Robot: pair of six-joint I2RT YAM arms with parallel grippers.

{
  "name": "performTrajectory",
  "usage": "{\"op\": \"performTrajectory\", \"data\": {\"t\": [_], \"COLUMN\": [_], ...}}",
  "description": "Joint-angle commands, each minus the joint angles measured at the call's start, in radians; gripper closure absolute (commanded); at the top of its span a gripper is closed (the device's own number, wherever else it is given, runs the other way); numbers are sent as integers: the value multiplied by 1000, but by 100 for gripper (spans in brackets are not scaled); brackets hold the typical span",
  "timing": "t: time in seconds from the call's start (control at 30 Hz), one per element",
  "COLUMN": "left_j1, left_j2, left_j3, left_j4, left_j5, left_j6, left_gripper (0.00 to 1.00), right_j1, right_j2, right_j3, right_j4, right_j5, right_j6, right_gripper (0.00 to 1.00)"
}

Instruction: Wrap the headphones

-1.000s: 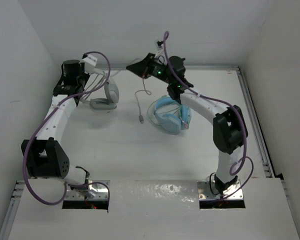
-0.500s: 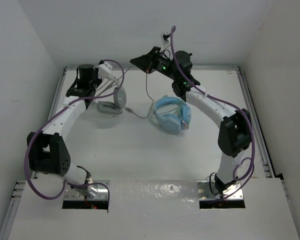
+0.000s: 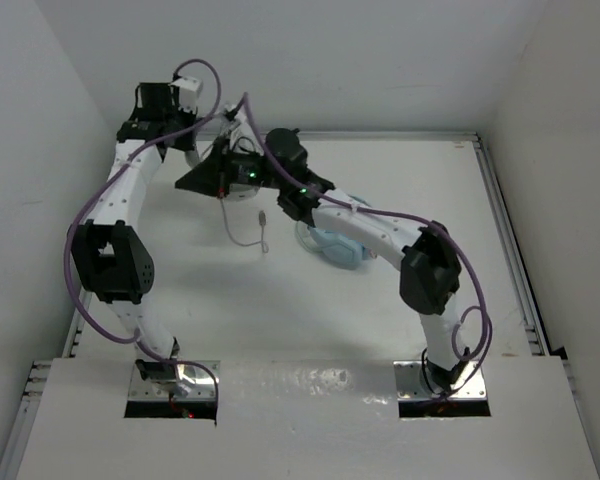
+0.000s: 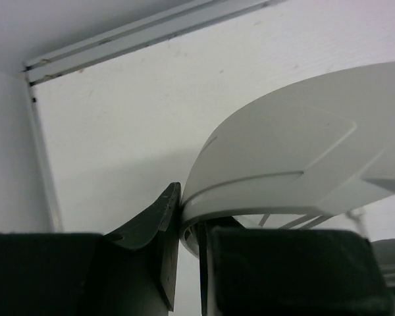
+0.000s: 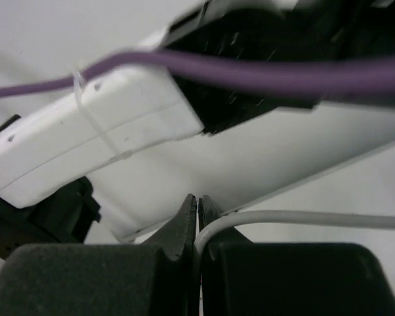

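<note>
The white and light-grey headphones are held up at the far left. In the left wrist view their wide headband (image 4: 283, 158) fills the right side, and my left gripper (image 4: 187, 220) is shut on its edge. In the top view the headphones are partly hidden behind my right gripper (image 3: 202, 183). The right gripper (image 5: 197, 205) is shut on the thin grey cable (image 5: 303, 217). The cable (image 3: 242, 238) hangs below it in a loop, with its plug end just above the table.
Light blue headphones (image 3: 332, 250) lie mid-table, partly under the right forearm. The back wall and the left wall stand close to both grippers. A metal rail (image 4: 145, 39) runs along the table's far edge. The left arm's purple cable (image 5: 250, 69) crosses the right wrist view.
The left arm has swung back, and the right arm left and toward the front. The left gripper has carried the headphones farther back, and the right gripper has moved left with the cable, its forearm now over the blue headphones.
</note>
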Motion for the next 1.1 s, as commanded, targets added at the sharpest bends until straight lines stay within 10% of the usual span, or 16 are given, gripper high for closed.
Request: {"op": "performTrajectory", "data": {"t": [0.0, 0.3, 0.4, 0.43, 0.73, 1.07], "left_j1": [95, 168, 170, 168, 170, 170], "left_j2": [31, -77, -175, -195, -324, -312], "left_j3": [169, 228, 196, 190, 249, 369], "left_j4": [-56, -65, -59, -56, -162, -269], "left_j5": [215, 461, 485, 487, 527, 603], "left_j6": [-229, -367, -358, -354, -268, -238], "left_gripper": [100, 100, 100, 100, 100, 100], "right_j1": [56, 67, 66, 67, 67, 61], "right_j2": [85, 273, 233, 214, 10, 3], "right_j3": [187, 127, 28, -46, -359, -513], "right_j4": [-116, -151, -185, -181, -295, -255], "right_j5": [-92, -121, -62, -17, 185, 265], "right_j6": [-105, -225, -386, -474, -1083, -1326], "right_gripper": [100, 70, 41, 4, 1, 1]}}
